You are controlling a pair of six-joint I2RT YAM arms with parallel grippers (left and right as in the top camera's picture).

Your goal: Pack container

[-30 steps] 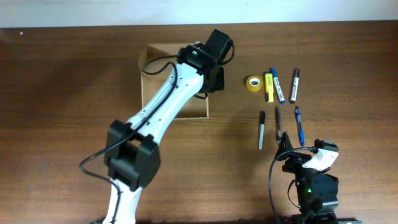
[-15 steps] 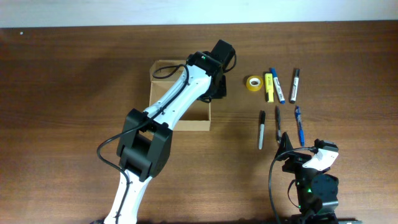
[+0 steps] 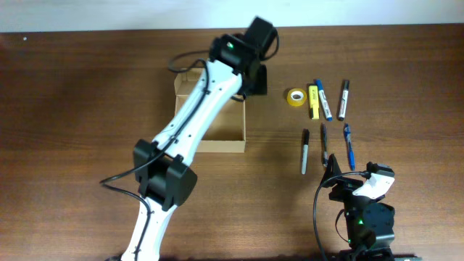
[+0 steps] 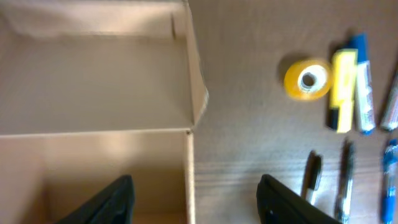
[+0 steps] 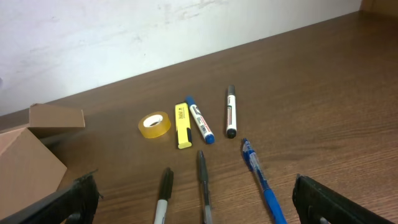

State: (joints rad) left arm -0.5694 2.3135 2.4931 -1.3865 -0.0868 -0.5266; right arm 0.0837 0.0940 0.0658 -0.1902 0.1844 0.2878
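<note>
Cardboard is all that shows inside the box [image 3: 221, 145]. It stands open on the wooden table [image 3: 87, 87], to the left of the stationery, and the parts of its floor not hidden by the left arm are bare. The packing therefore looks not yet begun.

Every loose item lies outside the box. A yellow tape roll [image 3: 294, 96] is nearest to it, followed in a row by a yellow highlighter [image 3: 314, 102], a blue marker [image 3: 324, 101] and a black-capped marker [image 3: 344, 99]. A black pen [image 3: 305, 151], a dark pen [image 3: 323, 145] and a blue pen [image 3: 349, 146] lie in a second row nearer the right arm. All seven are left to go in.

The left gripper [image 4: 194, 185] hangs over the box's right-hand wall with its fingers apart, one inside the wall and one outside. It holds nothing, and I cannot tell whether either finger touches the cardboard. The right gripper [image 5: 196, 186] sits low near the table's front edge, spread wide and empty. It faces the pens from close by but touches none of them.
</note>
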